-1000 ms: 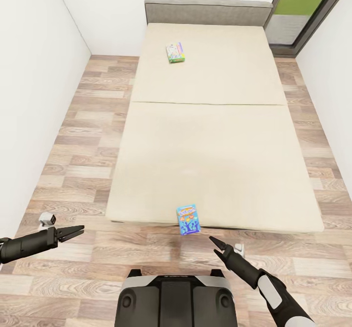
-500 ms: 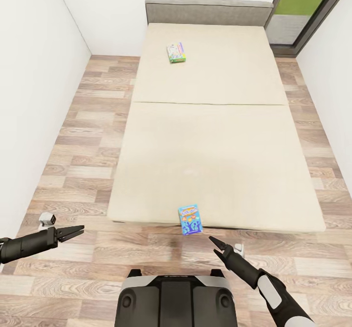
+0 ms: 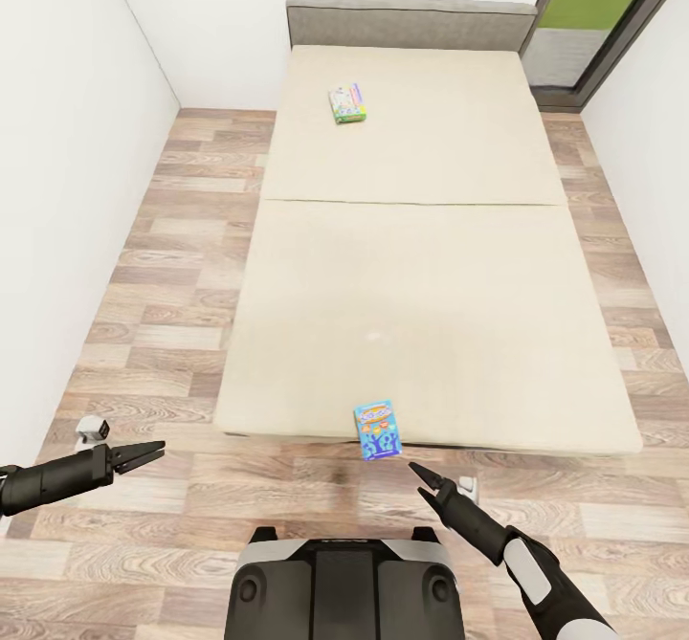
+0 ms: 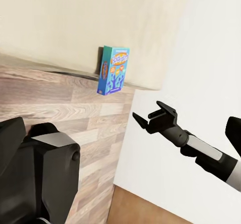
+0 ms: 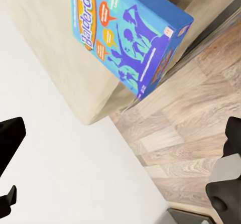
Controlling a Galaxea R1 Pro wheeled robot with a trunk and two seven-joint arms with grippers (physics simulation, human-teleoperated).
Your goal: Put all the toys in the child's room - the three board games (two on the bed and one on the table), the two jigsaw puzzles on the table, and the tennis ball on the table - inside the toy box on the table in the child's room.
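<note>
A blue board game [image 3: 377, 431] leans at the bed's near edge, overhanging the floor; it also shows in the left wrist view [image 4: 113, 70] and close up in the right wrist view [image 5: 125, 38]. A green board game [image 3: 347, 103] lies flat near the head of the bed [image 3: 421, 267]. My right gripper [image 3: 421, 479] hovers open above the floor, just short of the blue box and slightly right of it, its fingers [image 5: 11, 133] spread wide. My left gripper [image 3: 153, 451] is open over the floor at the far left, holding nothing.
White walls close in on both sides of the bed. Wood floor [image 3: 172, 267] runs down the left side and along the foot. A grey headboard [image 3: 407, 20] and a dark-framed door [image 3: 593, 28] stand at the back. My base [image 3: 344, 587] sits below.
The whole picture has slid slightly right, so the camera moved a little. Both arms keep their pose and both board games stay put on the bed.
</note>
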